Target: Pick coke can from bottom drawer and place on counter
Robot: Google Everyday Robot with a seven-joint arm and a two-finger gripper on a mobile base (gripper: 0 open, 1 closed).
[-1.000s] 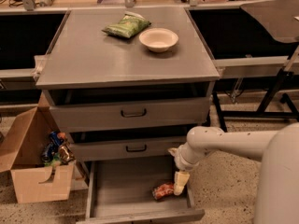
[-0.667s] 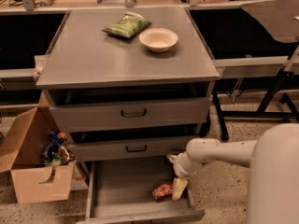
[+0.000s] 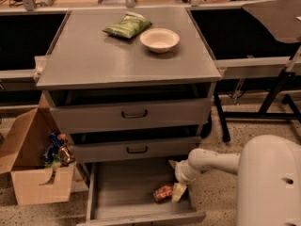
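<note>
From where I stand there is one view, looking down at the cabinet from the front. The bottom drawer (image 3: pixel 124 187) is pulled out, and the can (image 3: pixel 162 192) lies on its side in it, near the front right corner. The arm (image 3: pixel 211 161) reaches in from the right, and the tool (image 3: pixel 178 191) hangs low in the drawer just beside the can, on its right; whether it touches the can, and whether it is open or closed, I cannot tell. The step in hand looks like the grasp. To do it well, I would want the tool to straddle the can across its round body, not its ends, and to close firmly before lifting, since a lying can rolls easily. The lift should come straight up and clear the drawer's right wall and the middle drawer (image 3: pixel 136 149) above. The table (image 3: pixel 108 65) has bare room at the front, well apart from the bag (image 3: pixel 128 26) and bowl (image 3: pixel 160 39).
</note>
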